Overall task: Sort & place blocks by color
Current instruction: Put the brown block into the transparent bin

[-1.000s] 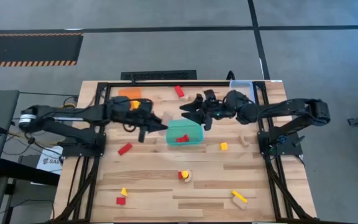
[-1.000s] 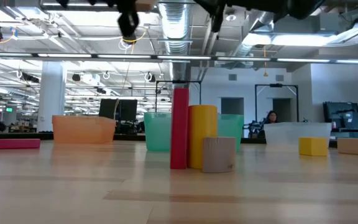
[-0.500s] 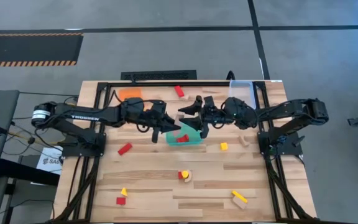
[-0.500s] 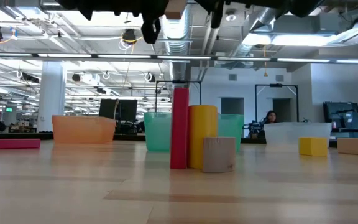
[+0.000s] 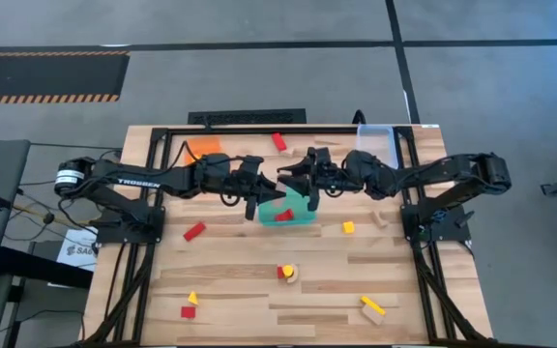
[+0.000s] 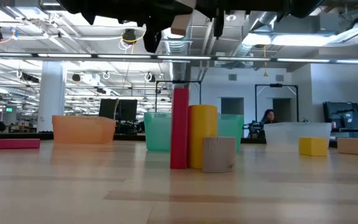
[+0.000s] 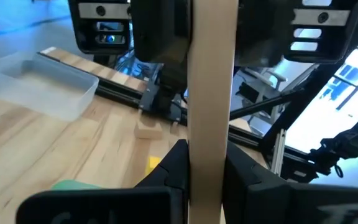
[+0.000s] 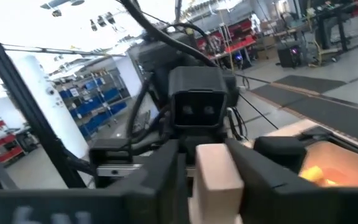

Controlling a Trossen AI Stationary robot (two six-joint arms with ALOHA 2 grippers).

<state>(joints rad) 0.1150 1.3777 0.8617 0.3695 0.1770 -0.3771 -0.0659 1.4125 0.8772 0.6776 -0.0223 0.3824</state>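
My left gripper hangs above the teal tray, shut on a pale wood bar. My right gripper faces it from the table's right, open. Its fingers stand on either side of the bar's free end; whether they touch it I cannot tell. In the low view the bar shows high above the table between both grippers. A red block lies inside the teal tray. Other red, yellow and wood blocks lie scattered on the table. My left gripper pinches the pale wood bar between its two fingers, near the bar's end closest to that wrist. The fingers lie along the bar, coming level from the table's left. The bar is lifted clear and sticks out toward my right gripper.
An orange tray sits at far left, a clear tray at far right. Loose blocks: red, red, yellow, wood, a small cluster, more near the near edge.
My left gripper has carried the wood bar toward the table's right, from by the teal tray's left edge to above the teal tray, until the bar's free end came between my right gripper's fingers. My right gripper has stayed roughly in place.
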